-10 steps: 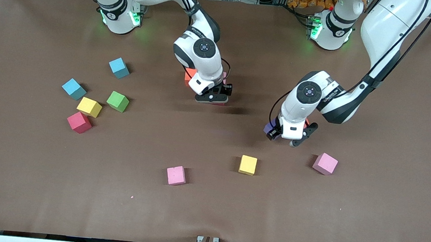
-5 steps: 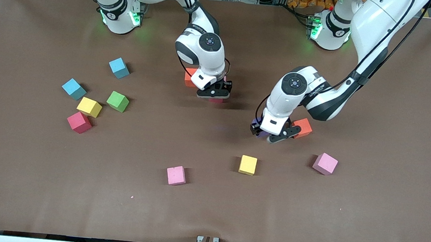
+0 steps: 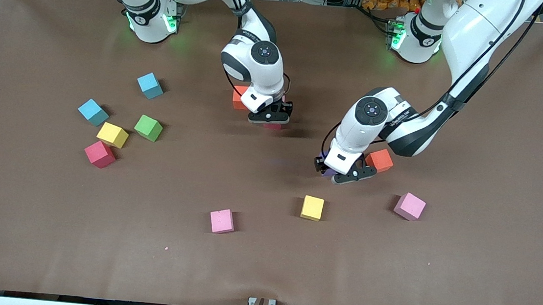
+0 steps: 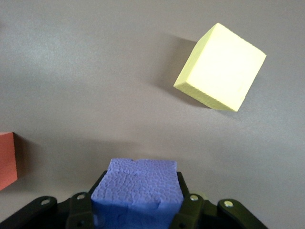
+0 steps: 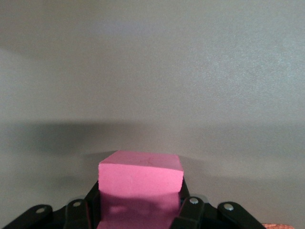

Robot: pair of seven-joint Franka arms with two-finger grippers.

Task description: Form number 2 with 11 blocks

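Left gripper (image 3: 342, 174), low right of centre in the front view, clamped on a purple block (image 4: 137, 191); block gripped by its two sides, sitting squarely between the fingers (image 4: 190, 210) in the left wrist view; orange block (image 3: 380, 160) just beside it, up and to the right in the front picture; yellow block (image 3: 312, 207) a little lower in the frame; pink block (image 3: 409, 206) lower right; another pink block (image 3: 221, 221) lower centre.

Right gripper (image 3: 269, 118), upper centre of the front view, shut on a pink block (image 5: 141, 183); second orange block (image 3: 240, 96) half hidden at its upper left.

Loose group at centre left: two light-blue cubes (image 3: 149, 85), green block (image 3: 148, 128), second yellow block (image 3: 112, 134), red block (image 3: 100, 154); number 2 barely begun.

Best handling, as a judgement: carry level, steer clear of the neighbouring orange cube, set down flush and square to the row, release only once seated, since soft foam may skew under pressure.

Purple cube nearly hidden under the wrist in the front view; plain only in the left wrist view, with the pebbled foam face. Whole layout visible only from the front.
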